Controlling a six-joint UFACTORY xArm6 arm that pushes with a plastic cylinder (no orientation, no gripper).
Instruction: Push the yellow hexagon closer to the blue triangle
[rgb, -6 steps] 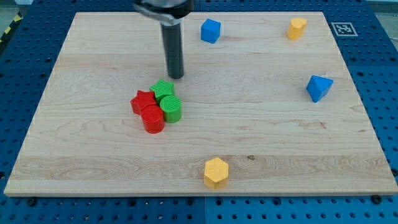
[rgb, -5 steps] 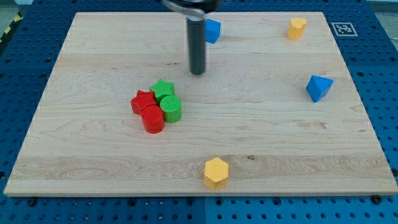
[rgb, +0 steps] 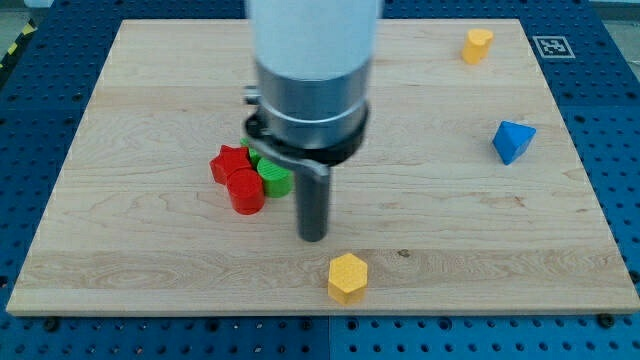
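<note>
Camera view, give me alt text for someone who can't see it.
My tip rests on a wooden board just above-left of the yellow hexagon, not touching. The blue triangle sits far right; red and green blocks cluster left of the rod, and a yellow block lies top right.

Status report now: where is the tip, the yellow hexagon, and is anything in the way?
My tip just up-left of yellow hexagon, not touching. Blue triangle far to the view's right. Nothing between them.
</note>
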